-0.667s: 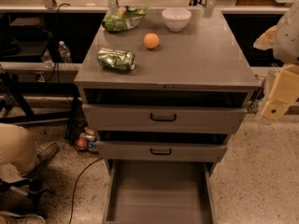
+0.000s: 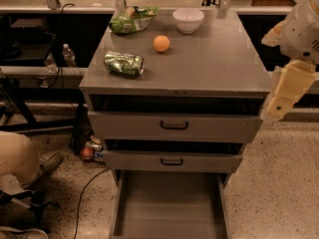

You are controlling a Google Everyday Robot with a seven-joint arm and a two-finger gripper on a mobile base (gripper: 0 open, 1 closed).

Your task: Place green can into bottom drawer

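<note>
Gripper: the gripper (image 2: 273, 111) hangs off the cabinet's right front corner, beside the top drawer's end, well apart from the can. It holds nothing, and it is spread wide open.
Green can: the green can (image 2: 123, 63) lies on its side on the left of the cabinet top (image 2: 214, 66), near the front edge. It is dented and untouched, so the pick is not yet begun.
Bottom drawer: the bottom drawer (image 2: 169, 203) is pulled right out with its grey floor bare, which I judge is so the can may be dropped straight in.
Upper drawers: the top drawer (image 2: 174, 125) and the middle drawer (image 2: 172, 161) stand out only a little, and neither overhangs much of the open floor below.
Neighbours: the orange ball (image 2: 161, 43) sits just behind the can to its right. The snack bag (image 2: 132, 19) and the white bowl (image 2: 188, 20) are at the back.
Change: the gripper has edged left towards the cabinet, while the can, ball and drawers lie as they did.
</note>
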